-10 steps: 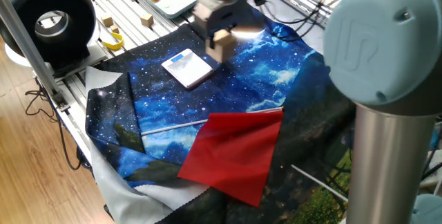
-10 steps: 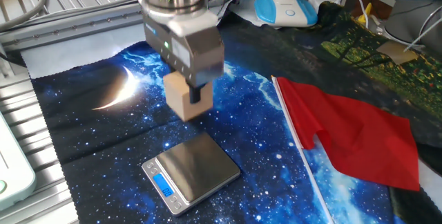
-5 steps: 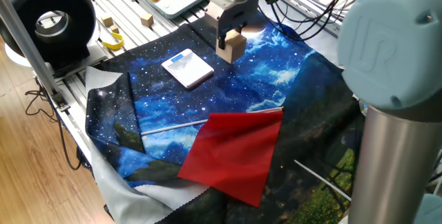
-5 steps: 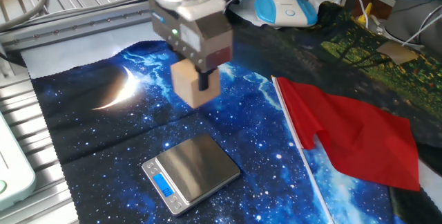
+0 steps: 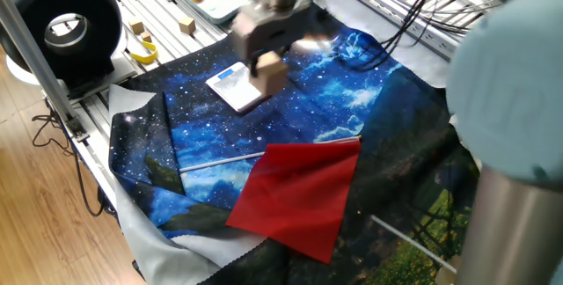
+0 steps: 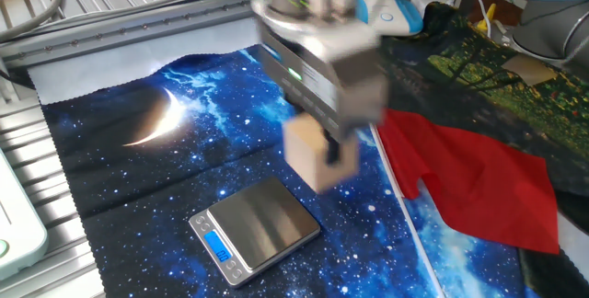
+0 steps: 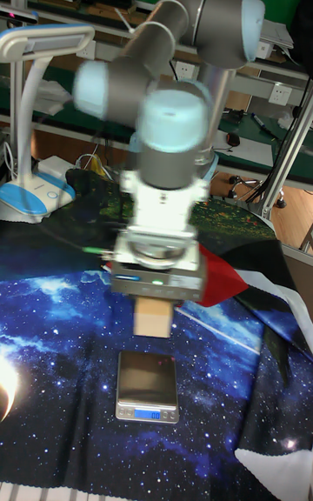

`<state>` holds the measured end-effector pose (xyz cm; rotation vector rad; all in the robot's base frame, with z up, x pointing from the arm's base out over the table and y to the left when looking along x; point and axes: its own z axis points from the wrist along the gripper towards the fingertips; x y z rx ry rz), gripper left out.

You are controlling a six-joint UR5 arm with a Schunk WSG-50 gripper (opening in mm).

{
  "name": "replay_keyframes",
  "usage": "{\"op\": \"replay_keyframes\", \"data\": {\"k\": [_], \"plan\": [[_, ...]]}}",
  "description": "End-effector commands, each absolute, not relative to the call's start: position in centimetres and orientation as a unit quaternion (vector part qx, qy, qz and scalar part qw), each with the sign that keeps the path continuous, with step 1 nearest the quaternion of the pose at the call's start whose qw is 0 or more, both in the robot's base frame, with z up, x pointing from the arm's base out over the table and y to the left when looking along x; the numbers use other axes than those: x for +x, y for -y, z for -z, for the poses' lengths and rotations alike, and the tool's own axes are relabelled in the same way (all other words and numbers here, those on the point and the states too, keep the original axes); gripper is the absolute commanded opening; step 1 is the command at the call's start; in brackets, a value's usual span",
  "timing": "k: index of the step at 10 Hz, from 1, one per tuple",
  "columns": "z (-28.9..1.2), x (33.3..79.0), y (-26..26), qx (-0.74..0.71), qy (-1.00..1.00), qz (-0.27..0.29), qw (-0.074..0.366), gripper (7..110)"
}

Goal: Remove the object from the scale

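The object, a light-tan wooden cube [image 5: 272,74] [image 6: 307,157] [image 7: 152,318], hangs in the air just above the starry cloth, off the scale. My gripper [image 5: 267,62] [image 6: 324,149] [image 7: 155,299] is shut on it from above and is motion-blurred. The scale [image 5: 237,87] [image 6: 259,228] [image 7: 148,384], a thin square plate with a blue display, lies bare on the cloth. In the tall fixed view the cube hovers over the scale's far edge; in the other fixed view it is up and to the right of the plate.
A red sheet [image 5: 300,193] [image 6: 471,184] lies beside a thin rod [image 5: 220,160] on the starry cloth [image 5: 352,91]. Small wooden cubes [image 5: 136,28] and a yellow roll [image 5: 143,54] sit on the metal bench. A black round device [image 5: 62,23] and a white-blue lamp [image 6: 382,10] stand nearby.
The gripper has swung with the cube still in it, back past the scale and toward the red sheet, a little lower than before. The scale has stayed put and bare.
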<state>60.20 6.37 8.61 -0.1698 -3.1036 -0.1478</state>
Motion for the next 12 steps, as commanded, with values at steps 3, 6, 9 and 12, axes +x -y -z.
{"op": "replay_keyframes", "data": {"k": [3,6,9,12], "plan": [[-6.1,57.9,-15.6,-0.087,0.995,0.047,-0.007,7],[-3.3,58.8,-15.7,-0.088,0.995,0.041,-0.022,7],[-2.9,60.2,-15.1,-0.084,0.995,0.047,-0.024,7],[-2.3,61.5,-14.2,-0.08,0.995,0.046,-0.029,7]]}}
